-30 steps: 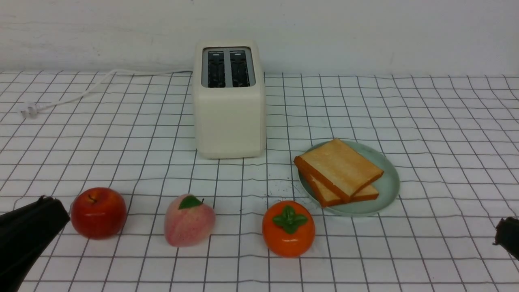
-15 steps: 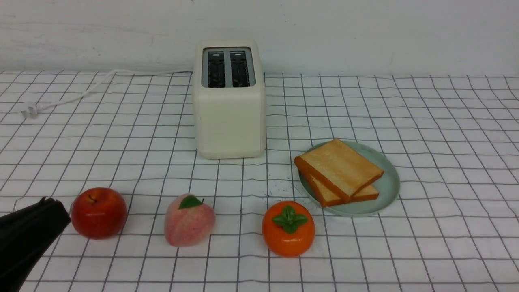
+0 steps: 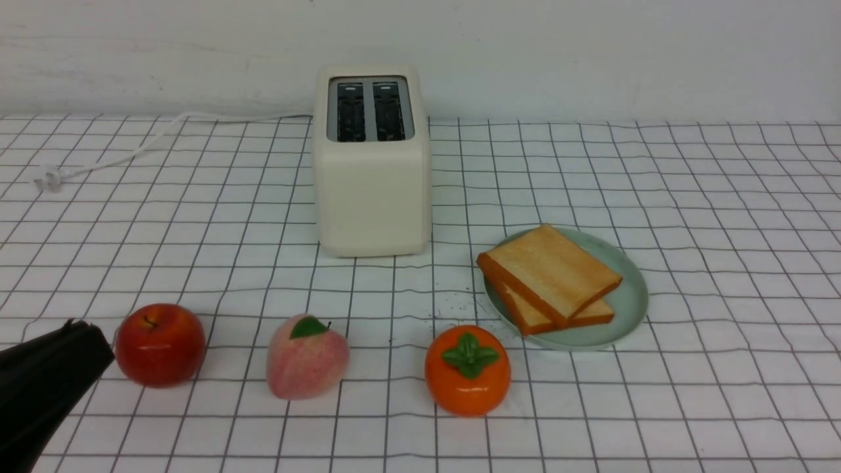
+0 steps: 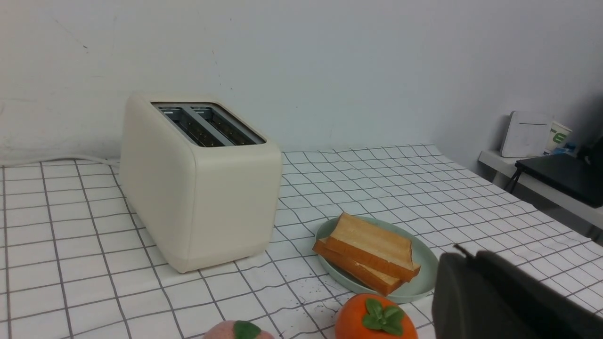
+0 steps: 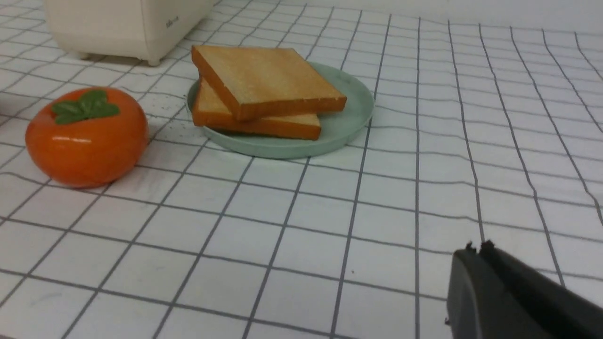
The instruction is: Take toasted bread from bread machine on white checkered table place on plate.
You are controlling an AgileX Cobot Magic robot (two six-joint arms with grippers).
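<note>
Already both toast slices point(image 3: 550, 276) lie stacked on the plate point(image 3: 629, 303), seemingly light, stiff, best pinched at crust edges; both grippers' fingers point(image 5: 476, 249) together, empty.

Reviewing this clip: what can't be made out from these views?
- Lower toast slice: mostly covered by the upper slice in all views.
- Toaster slot depths: dark in the front and left wrist views; nothing protrudes.
- Right gripper: outside the front view; the wrist view shows its fingers together.
- Left gripper: cut off by the front view's edge.
- Apple: front view only.
- Peach: cropped in the left wrist view.
</note>
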